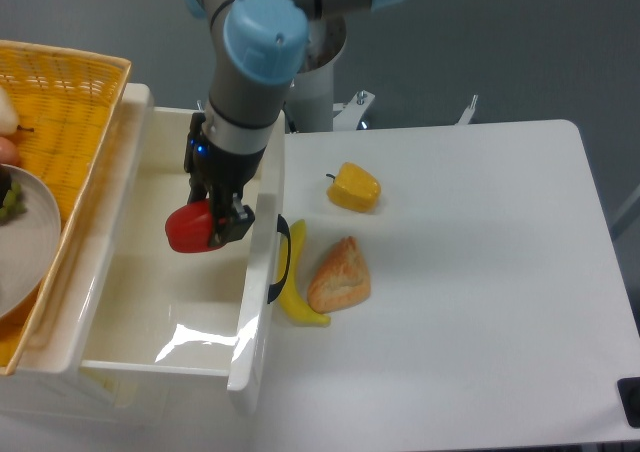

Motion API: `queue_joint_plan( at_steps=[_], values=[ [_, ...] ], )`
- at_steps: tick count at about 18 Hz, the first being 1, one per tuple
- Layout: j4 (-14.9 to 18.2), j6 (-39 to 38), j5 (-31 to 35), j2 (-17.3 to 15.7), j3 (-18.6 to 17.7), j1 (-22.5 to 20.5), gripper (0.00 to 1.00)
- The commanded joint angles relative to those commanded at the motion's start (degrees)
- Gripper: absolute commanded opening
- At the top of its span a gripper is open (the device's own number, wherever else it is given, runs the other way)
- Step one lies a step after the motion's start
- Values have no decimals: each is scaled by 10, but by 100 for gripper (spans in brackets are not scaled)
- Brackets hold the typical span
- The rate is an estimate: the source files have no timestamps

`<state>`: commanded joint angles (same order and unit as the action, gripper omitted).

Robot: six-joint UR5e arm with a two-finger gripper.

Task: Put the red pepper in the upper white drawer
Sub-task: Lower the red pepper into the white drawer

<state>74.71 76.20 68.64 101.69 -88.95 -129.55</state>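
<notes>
The red pepper (186,229) is glossy and hangs over the inside of the upper white drawer (160,312), near its right wall. My gripper (205,222) is shut on the pepper from above, its dark fingers clamped on the pepper's right side. The drawer stands pulled open, its dark curved handle (280,262) on the front wall facing the table. The pepper hangs clear of the drawer floor.
A yellow pepper (354,187), a banana (296,292) and a bread piece (340,276) lie on the white table just right of the drawer. A yellow wicker basket (70,102) with a grey plate (25,242) sits at the left.
</notes>
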Motion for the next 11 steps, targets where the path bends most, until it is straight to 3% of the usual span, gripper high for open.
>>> queue_joint_plan(
  at_steps=[3, 11],
  values=[
    [-19, 0, 1, 10, -2, 5, 18],
    [-26, 0, 17, 24, -2, 17, 20]
  ],
)
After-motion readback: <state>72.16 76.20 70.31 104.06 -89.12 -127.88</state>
